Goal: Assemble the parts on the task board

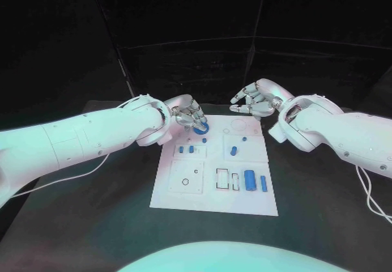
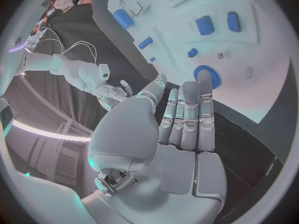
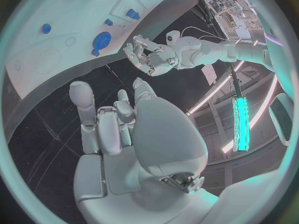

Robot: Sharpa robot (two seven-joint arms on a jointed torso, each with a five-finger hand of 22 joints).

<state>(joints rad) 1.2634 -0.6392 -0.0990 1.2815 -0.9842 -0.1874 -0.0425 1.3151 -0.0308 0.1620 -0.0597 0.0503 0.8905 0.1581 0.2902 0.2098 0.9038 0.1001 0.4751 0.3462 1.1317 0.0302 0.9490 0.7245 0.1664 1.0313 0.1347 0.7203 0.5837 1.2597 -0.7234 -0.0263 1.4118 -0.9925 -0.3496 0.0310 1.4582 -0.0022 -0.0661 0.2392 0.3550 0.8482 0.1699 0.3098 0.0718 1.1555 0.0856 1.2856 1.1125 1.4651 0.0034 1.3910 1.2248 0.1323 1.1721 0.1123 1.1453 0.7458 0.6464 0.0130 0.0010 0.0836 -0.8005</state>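
A black counter (image 1: 98,221) under dark walls carries the white task board (image 1: 214,201) at centre. Blue parts (image 1: 250,182) lie across it; a blue ring (image 1: 201,130) sits at its 11 o'clock corner. The left hand (image 1: 190,118) hovers there, fingers (image 2: 187,117) released. The right hand (image 1: 257,100), at 1 o'clock, is loosely curled, grasping nothing.

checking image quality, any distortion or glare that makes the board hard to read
Head view: task board evenly lit, edges straight, parts legible. Left wrist view: fisheye bends the board's edges, left robot hand covers its near part. Right wrist view: same bending, bright light strip glares.
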